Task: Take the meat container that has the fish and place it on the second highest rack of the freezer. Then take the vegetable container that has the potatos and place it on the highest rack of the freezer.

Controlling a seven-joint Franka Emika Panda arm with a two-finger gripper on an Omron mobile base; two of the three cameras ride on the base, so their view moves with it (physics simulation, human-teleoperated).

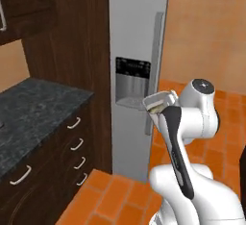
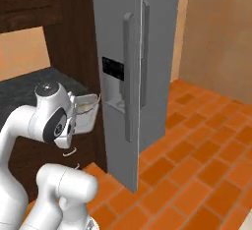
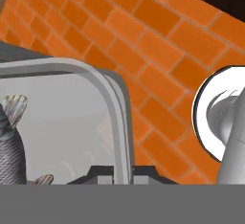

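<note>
My gripper [image 3: 122, 174] is shut on the rim of the meat container [image 3: 107, 86], a white tub with a grey fish [image 3: 9, 141] lying inside. In the base views the meat container [image 1: 157, 102] [image 2: 86, 110] hangs tilted at the hand, just in front of the freezer [image 1: 137, 31] [image 2: 115, 27]. The freezer's left door stands partly open, with the dark dispenser panel [image 1: 132, 70] right behind the tub. Both racks are hidden behind the doors. The vegetable container with the potatos is out of view.
A long vertical bar handle [image 1: 154, 75] [image 2: 129, 81] runs down the freezer door. Dark wood cabinets [image 1: 72, 31] and a dark stone counter [image 1: 33, 108] with drawers stand to the left. Orange tiled floor [image 2: 197, 150] lies open to the right.
</note>
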